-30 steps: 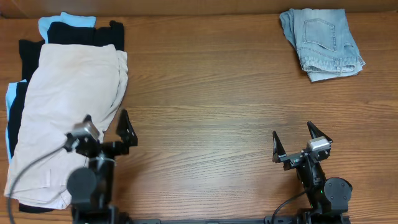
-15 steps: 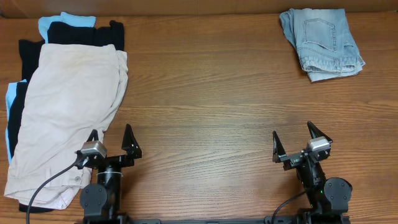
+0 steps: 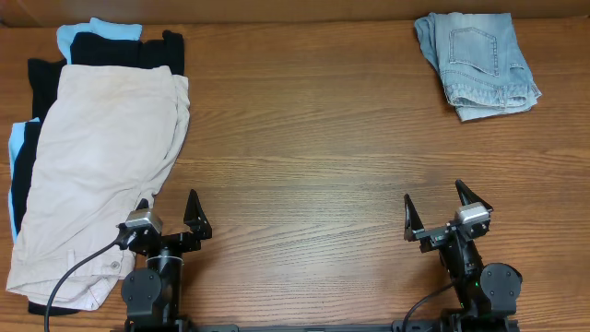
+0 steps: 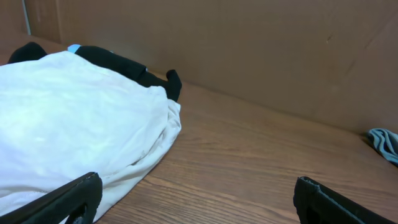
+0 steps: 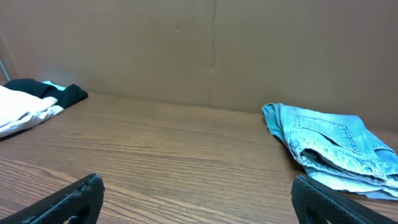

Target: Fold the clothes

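Observation:
The faded light-blue denim shorts [image 3: 478, 63] lie folded in a small bundle at the table's far right, back pocket up; they also show in the right wrist view [image 5: 333, 149] and as a sliver in the left wrist view [image 4: 387, 142]. My left gripper [image 3: 169, 215] is open and empty at the front left, beside the edge of the beige shorts [image 3: 97, 166]. My right gripper [image 3: 435, 207] is open and empty at the front right, far in front of the denim shorts.
A pile of larger beige shorts over black [image 3: 111, 46] and pale-blue [image 3: 78, 35] garments fills the left side; it shows in the left wrist view [image 4: 74, 124]. A brown cardboard wall [image 5: 199, 50] backs the table.
My left arm has moved lower and turned square to the table, off the beige shorts. The right arm and the denim shorts have not moved.

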You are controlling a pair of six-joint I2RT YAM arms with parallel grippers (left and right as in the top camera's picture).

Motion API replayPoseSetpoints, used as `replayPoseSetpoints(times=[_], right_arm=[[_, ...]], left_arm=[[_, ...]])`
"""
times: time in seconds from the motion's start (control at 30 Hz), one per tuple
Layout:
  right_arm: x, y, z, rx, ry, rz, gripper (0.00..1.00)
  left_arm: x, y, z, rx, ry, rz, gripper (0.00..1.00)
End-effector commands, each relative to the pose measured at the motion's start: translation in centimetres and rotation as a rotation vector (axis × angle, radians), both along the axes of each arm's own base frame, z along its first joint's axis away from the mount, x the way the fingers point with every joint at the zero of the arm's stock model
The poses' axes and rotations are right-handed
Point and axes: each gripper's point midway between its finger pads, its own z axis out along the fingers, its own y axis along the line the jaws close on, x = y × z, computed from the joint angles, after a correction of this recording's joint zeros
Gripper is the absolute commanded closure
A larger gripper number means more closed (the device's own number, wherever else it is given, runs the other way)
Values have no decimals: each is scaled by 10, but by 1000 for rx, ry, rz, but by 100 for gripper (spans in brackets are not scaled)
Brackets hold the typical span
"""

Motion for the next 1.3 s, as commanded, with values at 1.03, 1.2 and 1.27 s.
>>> replayPoseSetpoints(times=[1.03,1.2,1.27], right_arm=[[0,0,-2,0,-1,-5,0],[0,0,-2,0,-1,-5,0],[0,0,-2,0,-1,-5,0]], left_arm=[[0,-1,1,27,-8,-8,0],[0,-1,1,27,-8,-8,0],[0,-1,1,27,-8,-8,1]])
